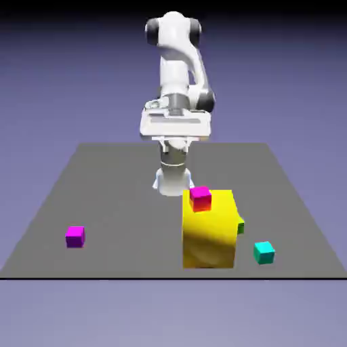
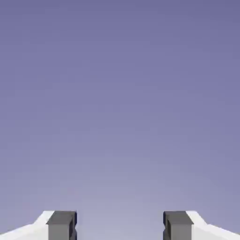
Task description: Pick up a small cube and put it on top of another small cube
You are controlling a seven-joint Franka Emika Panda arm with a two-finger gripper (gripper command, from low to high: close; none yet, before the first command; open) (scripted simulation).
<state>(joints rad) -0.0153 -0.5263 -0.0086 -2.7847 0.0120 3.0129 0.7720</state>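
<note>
Exterior view shows the arm drawn up high at the far edge of the desk [image 1: 101, 176], its hand level and nowhere near any cube. The landmark here is the big yellow block [image 1: 209, 234]. The small purple-magenta cube [image 1: 75, 236] sits alone on the desk, well apart from that block, off toward the exterior view's left. A hot-pink cube [image 1: 200, 198] rests on top of the block, and a teal cube [image 1: 263, 252] lies just beside it toward the view's right.

In the hand view the gripper [image 2: 120, 226] has its tips spread wide with only backdrop between them; it holds nothing.

I'd judge the reach hasn't begun. To do it well, swing over the purple-magenta cube, tilt the hand to point down, square the fingers to its faces, then descend straight.
</note>
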